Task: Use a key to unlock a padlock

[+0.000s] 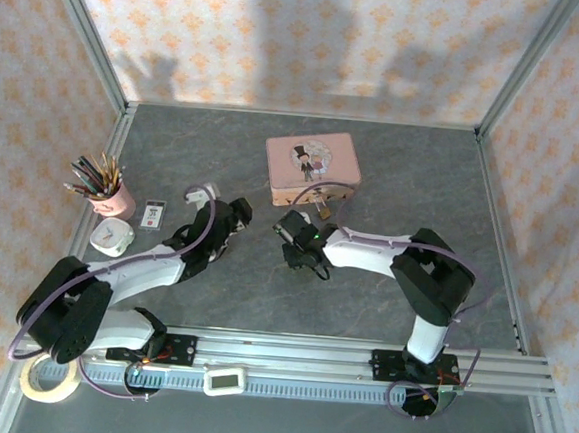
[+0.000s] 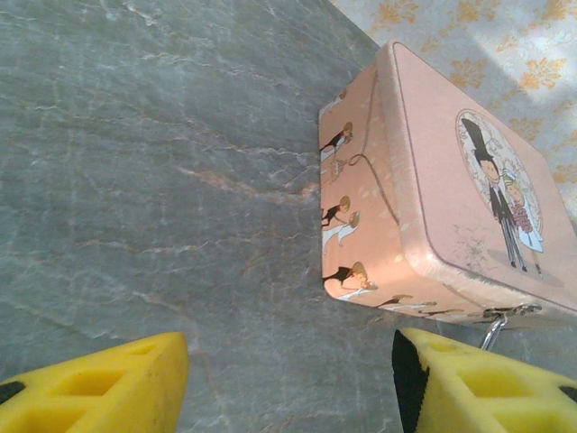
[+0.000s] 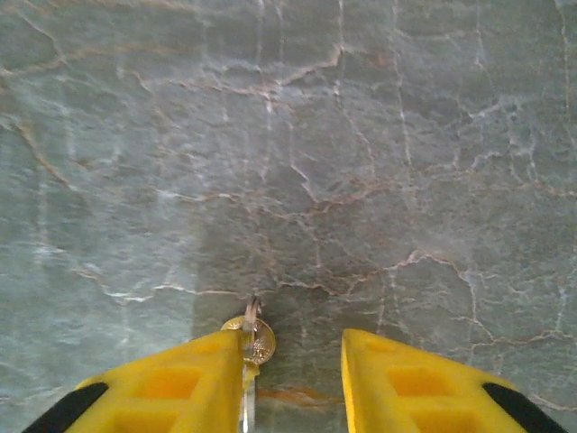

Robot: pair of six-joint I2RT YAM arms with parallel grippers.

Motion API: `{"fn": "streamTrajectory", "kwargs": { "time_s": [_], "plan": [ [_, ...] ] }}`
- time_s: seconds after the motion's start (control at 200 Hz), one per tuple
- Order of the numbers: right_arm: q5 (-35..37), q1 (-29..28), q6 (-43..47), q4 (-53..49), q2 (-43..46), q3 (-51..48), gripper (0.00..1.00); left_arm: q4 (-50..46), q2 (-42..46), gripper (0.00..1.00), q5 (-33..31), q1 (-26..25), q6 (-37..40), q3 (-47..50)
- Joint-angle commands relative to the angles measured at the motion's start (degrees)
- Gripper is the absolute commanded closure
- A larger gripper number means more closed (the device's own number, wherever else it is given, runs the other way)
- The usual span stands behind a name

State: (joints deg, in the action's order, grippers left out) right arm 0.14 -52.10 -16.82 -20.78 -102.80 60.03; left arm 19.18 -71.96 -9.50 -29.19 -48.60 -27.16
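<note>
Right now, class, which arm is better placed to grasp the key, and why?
Right, probably. The key sits just inside one finger of the open right gripper; the open left gripper faces the pink tin instead.

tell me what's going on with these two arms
Two robot arms are set up to open a padlock, and nothing is clamped yet. The left gripper is open, facing the pink tin. The padlock peeks out at the tin's edge, its silvery shackle and brass body in sight. The right gripper is open low over the table, with what looks like a small brass key against the inner side of one finger. The key is not in the lock yet.
</note>
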Motion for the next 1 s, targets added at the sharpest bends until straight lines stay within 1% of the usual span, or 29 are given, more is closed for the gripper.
{"fn": "streamTrajectory", "kwargs": {
  "time_s": [0.0,0.165,0.28,0.295,0.33,0.385,0.505,0.621,0.701,0.846,0.926,0.996],
  "plan": [
    [2.28,-0.42,-1.2,-2.13,-1.27,1.72,0.67,2.58,2.74,0.38,-1.67,0.65,-0.7,2.31],
    [1.27,-0.45,-3.95,0.14,-3.21,1.53,0.75,3.11,5.24,0.38,-1.97,0.65,0.81,2.88],
    [1.49,-0.39,-6.05,1.87,-3.37,0.62,0.85,4.75,5.67,0.38,-0.2,0.66,1.86,3.07],
    [1.44,-0.38,-6.24,2.14,-3.25,0.43,0.88,5.31,5.65,0.38,0.34,0.63,2.04,3.18],
    [1.12,-0.17,-6.88,2.77,-2.88,0.07,0.92,6.58,5.53,0.38,1.51,0.65,2.32,3.55],
    [0.7,0.23,-7.86,3.97,-1.89,-0.62,1.0,8.59,5.09,0.38,3.65,0.65,2.79,3.97],
    [-1.25,2.24,-10.78,8.97,2.97,-3.6,1.0,16.32,3.16,0.38,10.02,0.42,2.25,5.86],
    [-5.67,5.44,-15.18,17.69,9.98,-8.57,1.0,24.95,0.3,0.4,14.51,-0.72,0.85,7.57],
    [-7.23,6.97,-17.99,23.3,14.33,-11.71,1.0,29.2,-1.38,0.41,15.09,-2.81,0.35,7.97],
    [-6.54,7.58,-21.06,29.37,18.99,-14.15,1.0,34.63,-4.79,0.42,14.42,-6.92,0.17,7.39],
    [-6.11,7.67,-21.82,30.13,19.88,-14.82,1.0,34.24,-6.54,0.42,14.49,-7.51,-0.34,6.3],
    [-7.7,7.89,-21.97,32.21,20.66,-16.01,1.0,35.82,-7.71,0.42,14.95,-7.67,-0.96,6.39]
  ]
}}
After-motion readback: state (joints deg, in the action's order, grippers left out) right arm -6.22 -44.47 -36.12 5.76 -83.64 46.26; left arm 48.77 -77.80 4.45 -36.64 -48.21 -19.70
